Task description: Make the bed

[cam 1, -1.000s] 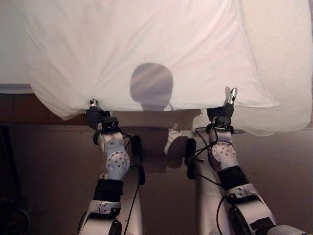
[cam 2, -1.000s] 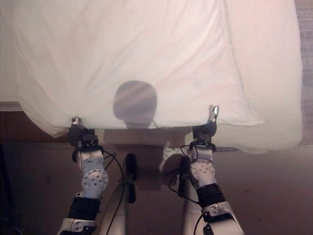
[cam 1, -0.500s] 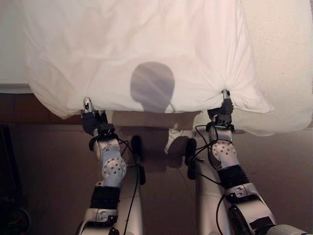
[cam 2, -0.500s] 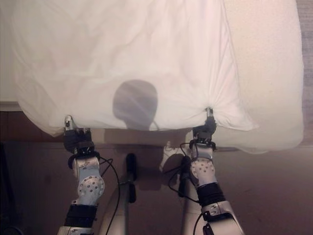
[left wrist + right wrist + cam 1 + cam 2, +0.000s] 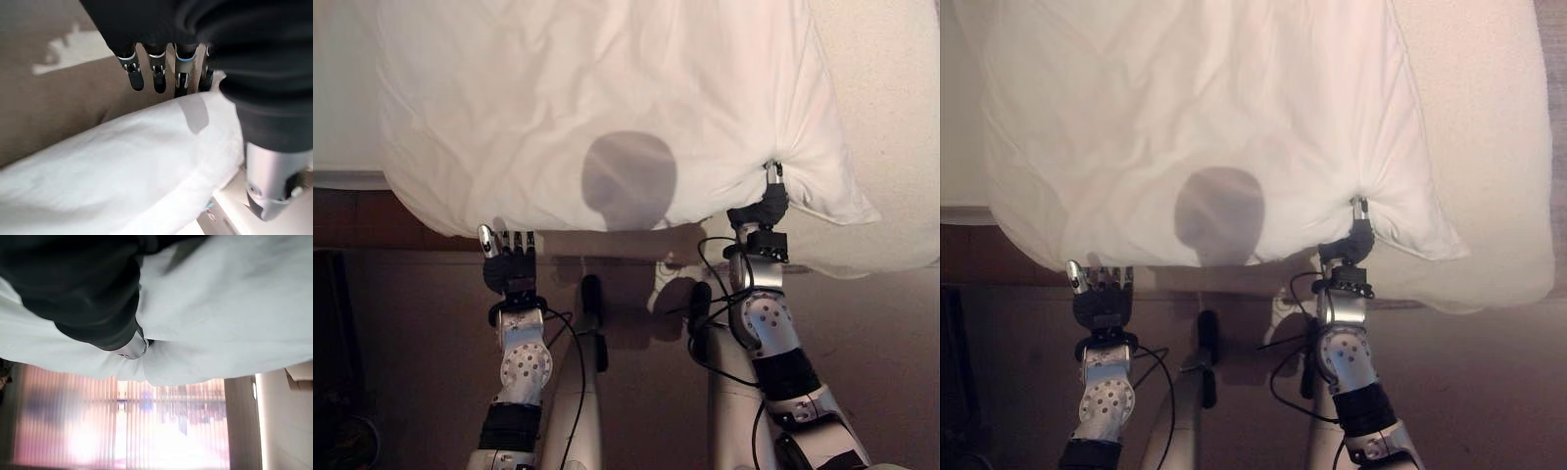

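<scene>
Bed point(image 5: 891, 127): cream textured cover, fills the far part of the head views, running off the far and right borders; its near edge overhangs the floor point(image 5: 411, 333).

White pillow point(image 5: 607, 108): large, wrinkled, lies on the bed's left and middle, far end cut off by the top border. Near edge hangs just past the bed's near edge. Cloth bunches into radiating creases at its near right corner.

Right hand point(image 5: 769, 201): at that near right corner, pinching the gathered cloth. Most of the fingers are buried in the folds; one silver finger shows above the dark cover. Right wrist view confirms it: cloth puckered around a single fingertip point(image 5: 133, 348), the rest hidden behind the cover.

Left hand point(image 5: 1102, 289): near the pillow's near left edge, just below it, fingers straight and spread, holding nothing. Left wrist view shows the fingertips point(image 5: 136, 78) in a row, clear of the pillow, apart from the cloth.
</scene>
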